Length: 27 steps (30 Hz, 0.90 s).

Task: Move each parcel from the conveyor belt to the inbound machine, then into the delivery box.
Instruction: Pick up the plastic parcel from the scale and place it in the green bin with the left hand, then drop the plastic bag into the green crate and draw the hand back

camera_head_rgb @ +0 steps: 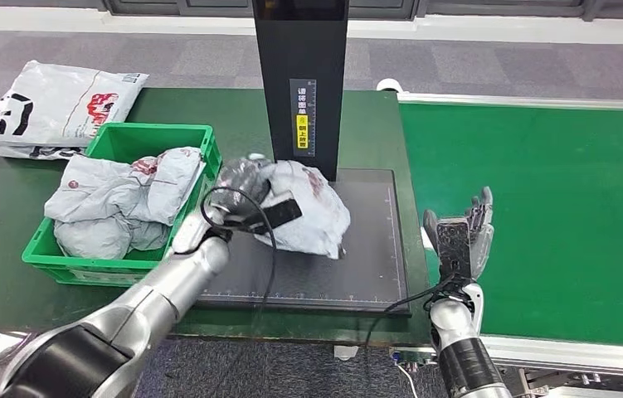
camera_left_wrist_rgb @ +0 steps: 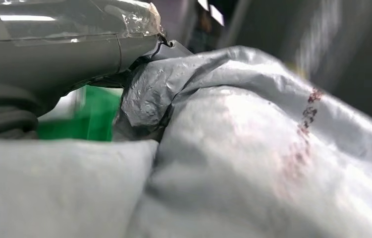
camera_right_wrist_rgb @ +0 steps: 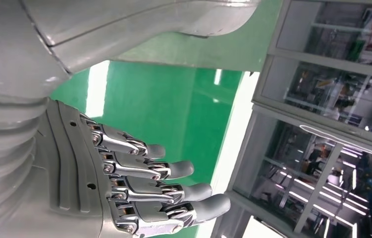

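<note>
Conveyor belt [camera_head_rgb: 540, 207] lies bare green at the right; the table [camera_head_rgb: 9, 215] carries the inbound machine [camera_head_rgb: 366, 249], its dark plate under a black post so a parcel can be registered. The green delivery box [camera_head_rgb: 125, 141] stands just left of the plate, already holding grey bags. A grey parcel [camera_head_rgb: 308, 211] moves over the plate, the left hand [camera_head_rgb: 237, 203] closed on its near-box end, probably for the transfer. The left wrist view [camera_left_wrist_rgb: 273, 163] adds crumpled film close up. The right hand [camera_head_rgb: 461, 232], fingers spread and empty, waits at the belt's edge.
</note>
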Each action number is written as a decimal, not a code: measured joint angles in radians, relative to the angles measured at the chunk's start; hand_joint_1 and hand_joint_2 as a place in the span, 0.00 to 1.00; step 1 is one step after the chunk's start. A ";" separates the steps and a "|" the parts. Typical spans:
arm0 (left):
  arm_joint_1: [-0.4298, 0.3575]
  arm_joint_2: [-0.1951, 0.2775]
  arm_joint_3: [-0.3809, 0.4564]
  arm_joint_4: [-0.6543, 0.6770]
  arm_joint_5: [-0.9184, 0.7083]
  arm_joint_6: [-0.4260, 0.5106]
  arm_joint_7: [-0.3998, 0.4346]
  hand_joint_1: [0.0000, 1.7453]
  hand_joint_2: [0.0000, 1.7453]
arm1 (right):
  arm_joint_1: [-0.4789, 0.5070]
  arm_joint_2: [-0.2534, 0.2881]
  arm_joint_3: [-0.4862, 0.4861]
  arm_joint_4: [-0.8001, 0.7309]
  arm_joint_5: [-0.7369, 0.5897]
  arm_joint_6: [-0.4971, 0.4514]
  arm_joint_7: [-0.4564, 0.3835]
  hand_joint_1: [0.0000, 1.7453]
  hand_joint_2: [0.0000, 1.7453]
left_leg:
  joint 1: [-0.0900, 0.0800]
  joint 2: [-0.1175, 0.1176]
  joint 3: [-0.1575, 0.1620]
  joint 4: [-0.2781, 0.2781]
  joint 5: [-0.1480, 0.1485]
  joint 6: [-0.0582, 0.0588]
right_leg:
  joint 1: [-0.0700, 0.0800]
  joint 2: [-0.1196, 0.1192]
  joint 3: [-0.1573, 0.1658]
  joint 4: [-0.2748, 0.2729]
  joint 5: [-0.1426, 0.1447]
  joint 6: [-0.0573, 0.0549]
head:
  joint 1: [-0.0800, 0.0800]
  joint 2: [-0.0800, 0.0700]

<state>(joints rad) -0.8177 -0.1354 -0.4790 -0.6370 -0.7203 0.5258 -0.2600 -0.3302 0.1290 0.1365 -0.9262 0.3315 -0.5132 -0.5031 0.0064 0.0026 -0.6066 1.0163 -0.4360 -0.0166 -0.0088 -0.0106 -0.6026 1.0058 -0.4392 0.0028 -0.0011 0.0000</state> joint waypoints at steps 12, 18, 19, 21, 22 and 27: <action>-0.033 0.061 0.096 -0.112 -0.104 0.089 0.053 1.00 1.00 | -0.001 0.000 -0.002 0.000 -0.016 -0.010 -0.015 0.00 1.00 | 0.000 -0.001 -0.002 0.000 0.000 0.000 | 0.000 0.000 -0.001 0.000 0.000 0.000 | 0.000 0.000; -0.082 0.168 0.165 -0.106 -0.211 0.153 0.115 1.00 1.00 | -0.003 -0.002 -0.008 0.000 -0.040 -0.023 -0.022 0.00 1.00 | 0.000 0.003 -0.001 -0.001 0.000 -0.001 | 0.000 0.003 -0.003 0.001 0.000 -0.001 | 0.000 0.000; -0.084 0.188 0.186 -0.102 -0.222 0.162 0.111 1.00 1.00 | -0.003 -0.004 -0.010 0.000 -0.044 -0.024 -0.024 0.00 1.00 | 0.000 0.003 -0.001 -0.001 0.000 -0.001 | 0.001 0.004 -0.003 0.001 0.000 -0.001 | 0.000 0.000; -0.084 0.224 0.232 -0.093 -0.231 0.167 0.093 1.00 1.00 | -0.003 -0.008 -0.011 0.000 -0.049 -0.025 -0.028 0.00 1.00 | 0.000 0.004 -0.001 -0.001 0.000 -0.001 | 0.001 0.005 -0.004 0.001 0.000 -0.001 | 0.000 0.000; -0.084 0.237 0.253 -0.089 -0.233 0.168 0.087 1.00 1.00 | -0.002 -0.009 -0.012 0.000 -0.051 -0.026 -0.029 0.00 1.00 | 0.000 0.004 -0.001 -0.001 0.001 -0.001 | 0.001 0.005 -0.004 0.001 0.000 -0.002 | 0.000 0.000; -0.084 0.270 0.307 -0.076 -0.250 0.168 0.087 1.00 1.00 | -0.003 -0.010 -0.018 0.000 -0.051 -0.027 -0.030 0.00 1.00 | 0.001 0.000 -0.003 -0.001 0.001 -0.001 | 0.001 0.001 -0.004 0.001 0.000 -0.002 | 0.000 0.000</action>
<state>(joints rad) -0.9017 0.1342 -0.1723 -0.7134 -0.9707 0.6939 -0.1729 -0.3329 0.1190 0.1186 -0.9262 0.2800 -0.5405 -0.5333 0.0071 0.0028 -0.6091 1.0151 -0.4354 -0.0176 -0.0081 -0.0099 -0.6065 1.0069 -0.4396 0.0006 -0.0011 0.0000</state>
